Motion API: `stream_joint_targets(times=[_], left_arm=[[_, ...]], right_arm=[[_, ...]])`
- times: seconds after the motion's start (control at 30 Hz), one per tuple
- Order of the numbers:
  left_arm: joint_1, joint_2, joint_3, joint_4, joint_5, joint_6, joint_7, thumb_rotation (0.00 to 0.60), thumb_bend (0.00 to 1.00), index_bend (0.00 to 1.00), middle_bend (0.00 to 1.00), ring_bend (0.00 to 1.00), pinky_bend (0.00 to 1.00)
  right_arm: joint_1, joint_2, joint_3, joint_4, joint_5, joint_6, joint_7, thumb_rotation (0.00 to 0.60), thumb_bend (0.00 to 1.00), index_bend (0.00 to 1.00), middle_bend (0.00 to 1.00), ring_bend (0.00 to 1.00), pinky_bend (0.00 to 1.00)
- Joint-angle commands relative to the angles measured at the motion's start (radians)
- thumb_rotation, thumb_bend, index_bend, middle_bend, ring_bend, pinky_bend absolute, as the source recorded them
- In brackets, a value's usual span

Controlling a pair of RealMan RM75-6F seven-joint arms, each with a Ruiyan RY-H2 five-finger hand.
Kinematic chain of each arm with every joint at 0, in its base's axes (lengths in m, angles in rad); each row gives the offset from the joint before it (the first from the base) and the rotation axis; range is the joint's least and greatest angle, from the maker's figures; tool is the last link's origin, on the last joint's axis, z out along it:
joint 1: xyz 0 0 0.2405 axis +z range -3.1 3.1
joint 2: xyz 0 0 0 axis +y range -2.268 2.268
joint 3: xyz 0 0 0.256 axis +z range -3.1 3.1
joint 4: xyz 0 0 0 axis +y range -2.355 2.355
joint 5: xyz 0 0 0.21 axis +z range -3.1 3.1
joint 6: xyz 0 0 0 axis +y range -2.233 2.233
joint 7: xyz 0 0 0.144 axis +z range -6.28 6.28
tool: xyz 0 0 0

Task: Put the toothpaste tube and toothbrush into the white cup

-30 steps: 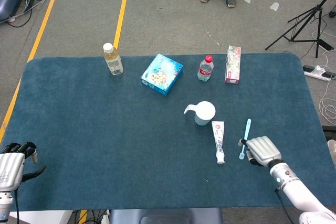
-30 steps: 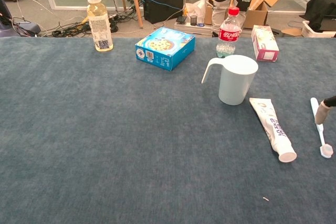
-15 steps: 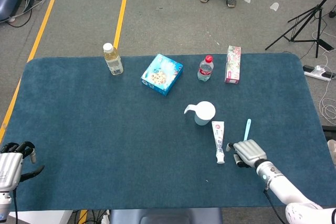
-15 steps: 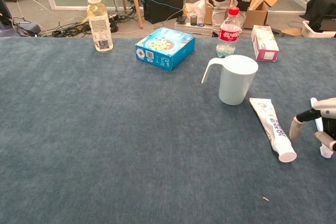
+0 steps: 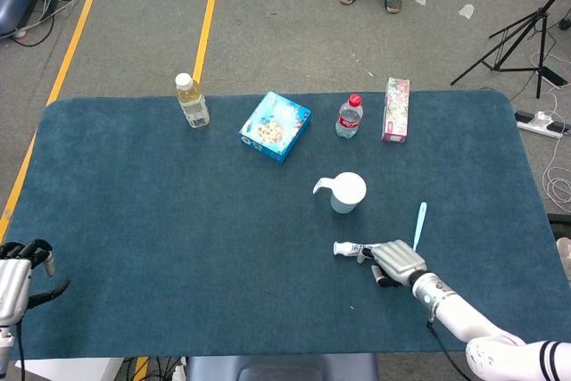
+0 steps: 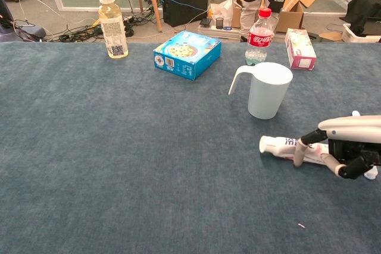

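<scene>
The white cup (image 5: 348,192) (image 6: 269,90) stands upright with its handle to the left. Just in front of it the toothpaste tube (image 5: 353,248) (image 6: 280,144) lies flat and crosswise on the blue table cover, cap pointing left. My right hand (image 5: 395,261) (image 6: 344,146) lies palm down over the tube's tail end, fingers curled around it. The light blue toothbrush (image 5: 419,220) (image 6: 356,113) lies to the right of the hand, mostly hidden by it in the chest view. My left hand (image 5: 18,276) hangs at the table's near left corner, holding nothing, fingers apart.
Along the far side stand a yellow drink bottle (image 5: 192,101), a blue box (image 5: 276,126), a red-capped water bottle (image 5: 349,117) and a pink carton (image 5: 396,110). The blue table cover (image 5: 161,220) is bare across the left and middle.
My right hand has moved left from the toothbrush onto the toothpaste tube. The tube has swung from lengthwise to crosswise, its cap now pointing left. The left hand has barely moved.
</scene>
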Motion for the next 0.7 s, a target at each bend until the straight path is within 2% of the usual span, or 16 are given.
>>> stream_joint_targets(times=[0.03,0.2,0.3,0.4,0.53,0.7], left_arm=[[0.001,0.003,-0.001,-0.002,-0.001,0.002,-0.002,0.600,0.00,0.67,0.40,0.46,0.31],[0.002,0.005,0.000,-0.004,0.000,0.001,-0.004,0.600,0.00,0.67,0.40,0.46,0.31],[0.001,0.004,0.001,-0.005,0.001,0.000,-0.001,0.600,0.00,0.67,0.40,0.46,0.32],[0.000,0.003,0.002,-0.005,0.002,-0.002,0.001,0.600,0.00,0.67,0.40,0.46,0.32],[-0.001,0.001,0.002,-0.003,0.001,-0.007,0.004,0.600,0.00,0.67,0.40,0.46,0.32],[-0.002,0.001,0.001,-0.004,-0.001,-0.009,0.002,0.600,0.00,0.67,0.40,0.46,0.33]], right_arm=[[0.003,0.011,0.000,-0.014,-0.026,0.001,0.024,0.600,0.68,0.32,1.00,1.00,1.00],[-0.017,0.067,0.001,-0.070,-0.086,0.040,0.073,0.600,0.67,0.32,1.00,1.00,1.00],[-0.038,0.107,0.005,-0.111,-0.138,0.079,0.107,0.600,0.63,0.33,1.00,1.00,1.00],[-0.065,0.128,0.012,-0.137,-0.195,0.143,0.130,0.600,0.53,0.35,1.00,1.00,1.00],[-0.102,0.104,0.022,-0.130,-0.244,0.260,0.094,0.600,0.36,0.37,1.00,1.00,1.00],[-0.124,0.012,0.043,-0.094,-0.198,0.367,-0.021,0.600,0.21,0.38,1.00,1.00,1.00]])
